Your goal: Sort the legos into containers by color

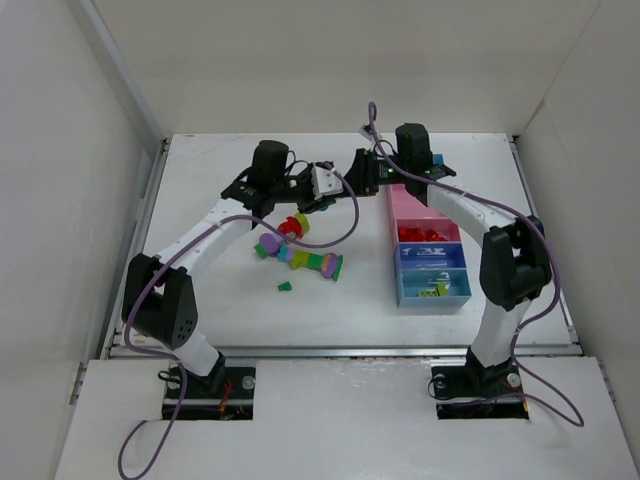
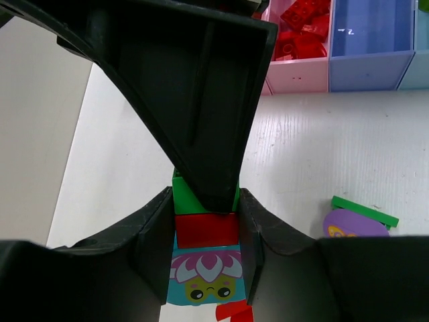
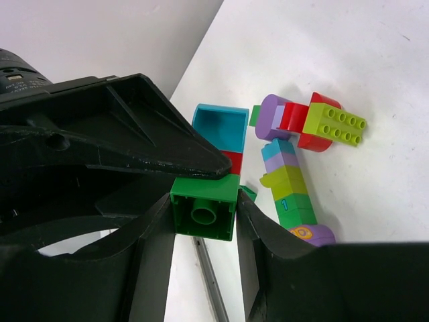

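- My left gripper (image 2: 206,225) is clenched on a small stack of plastic bricks. Its two fingers squeeze the red brick (image 2: 201,235) and the teal brick with a flower face (image 2: 204,282) from both sides.
- My right gripper (image 3: 203,213) is clenched on the square green brick (image 3: 204,218) at the other end of the same stack.
- The stack goes green, then red, then teal. It is held between the two grippers, over the far middle part of the white counter (image 1: 350,310).
- In the left wrist view, one big black finger (image 2: 201,100) of the right gripper hides part of the green brick.
- A pile of loose bricks (image 1: 300,250) lies on the counter near the left arm. I see purple, red, yellow-green, green and teal ones, many stuck together in lumps.
- One tiny green piece (image 1: 285,286) lies alone, closer to me than the pile.
- The long strip of small open plastic bins (image 1: 408,207) sits on the right side, partly under the right arm.
- A pink bin (image 2: 295,74) holds loose red bricks (image 2: 305,27).
- The darker blue bin (image 2: 369,70) is right beside it. I cannot tell what is in it.
- The light blue bin (image 1: 430,301) at the near end holds yellow-green and green bits (image 1: 434,290).
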You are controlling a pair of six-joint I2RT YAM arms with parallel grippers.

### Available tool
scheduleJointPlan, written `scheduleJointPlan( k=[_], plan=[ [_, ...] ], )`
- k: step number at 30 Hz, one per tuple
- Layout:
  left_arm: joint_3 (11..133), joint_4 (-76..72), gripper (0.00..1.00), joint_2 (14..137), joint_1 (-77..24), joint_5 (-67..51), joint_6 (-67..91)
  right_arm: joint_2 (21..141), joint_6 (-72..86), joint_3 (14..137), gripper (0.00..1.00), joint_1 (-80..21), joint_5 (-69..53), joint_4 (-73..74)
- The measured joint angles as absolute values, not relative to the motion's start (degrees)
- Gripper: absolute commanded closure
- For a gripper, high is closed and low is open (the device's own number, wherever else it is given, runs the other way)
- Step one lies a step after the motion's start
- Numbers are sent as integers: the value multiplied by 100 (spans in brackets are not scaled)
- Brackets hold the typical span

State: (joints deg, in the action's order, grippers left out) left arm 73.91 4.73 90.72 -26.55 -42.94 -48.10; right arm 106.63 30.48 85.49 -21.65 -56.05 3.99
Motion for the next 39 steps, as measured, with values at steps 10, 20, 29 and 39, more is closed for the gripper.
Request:
scheduleJointPlan(
  k=[10, 20, 29, 39],
  plan=[
    [7476, 567, 100, 9107, -2687, -4239, -4945, 10650, 3050, 8538, 100, -2058, -5634, 399],
    [7585, 958, 100, 9354, -2714, -3927, -4974, 9826, 3175, 8029, 100, -458, -5013, 346],
    [7592, 1083, 100, 9828, -2569, -3785, -4779, 10029, 3444, 8086, 100, -331, -3352, 412],
    [8130, 1022, 100, 10379, -2239, -3785, -4375, 10825, 3474, 8683, 100, -235, -1398, 851]
  ],
)
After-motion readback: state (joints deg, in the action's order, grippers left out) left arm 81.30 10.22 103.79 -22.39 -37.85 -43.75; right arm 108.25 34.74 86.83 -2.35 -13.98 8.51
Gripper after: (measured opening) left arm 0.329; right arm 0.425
